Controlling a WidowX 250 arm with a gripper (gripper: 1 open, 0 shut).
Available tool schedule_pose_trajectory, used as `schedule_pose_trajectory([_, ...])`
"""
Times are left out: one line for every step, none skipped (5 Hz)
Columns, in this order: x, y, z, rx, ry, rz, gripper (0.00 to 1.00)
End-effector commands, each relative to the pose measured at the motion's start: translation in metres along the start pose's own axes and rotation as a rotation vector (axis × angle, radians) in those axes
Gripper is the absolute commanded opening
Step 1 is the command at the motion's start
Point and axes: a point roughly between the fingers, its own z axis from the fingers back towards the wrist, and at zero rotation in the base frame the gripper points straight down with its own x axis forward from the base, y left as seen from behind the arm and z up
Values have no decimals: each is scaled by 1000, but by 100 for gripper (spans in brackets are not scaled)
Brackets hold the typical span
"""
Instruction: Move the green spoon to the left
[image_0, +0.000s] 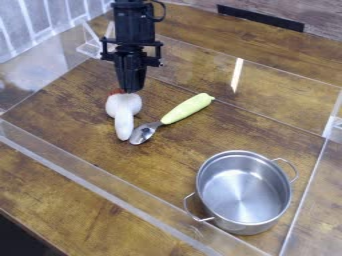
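Camera view: you see one arm over a wooden surface (67, 110) walled in by clear panels.
Hand: the hand (130, 88) hangs near the middle of the picture's upper half, pointing steeply down; its fingers are together and nothing is between them.
Spoon: the spoon (175, 114) lies flat on the surface near the centre, green handle toward 2 o'clock and silver bowl toward 8 o'clock.
Spoon from hand: it sits at about 4 o'clock from the fingertips, near but clearly apart; no contact shows.
Mushroom: the white mushroom (123, 114) lies just below the fingertips, at 6 o'clock, with the spoon's bowl just beside its lower end.
Pot: the pot (242, 191) stands well apart at 5 o'clock, with nothing in it.
Done: judging by how things lie, you hold nothing; whether the spoon has already been nudged you cannot tell from this view.
Left: if the spoon must go toward 9 o'clock, you need to come down on it again, and the mushroom lies in that path.
Risk: a push along the surface would likely shove the mushroom too.
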Motion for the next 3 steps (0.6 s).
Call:
schedule_pose_trajectory([-8,5,50,44,-135,3,0])
schedule_pose_trajectory([-4,-2,46,36,-127,-14,100])
schedule_pose_trajectory([-1,-5,38,26,-110,-20,100])
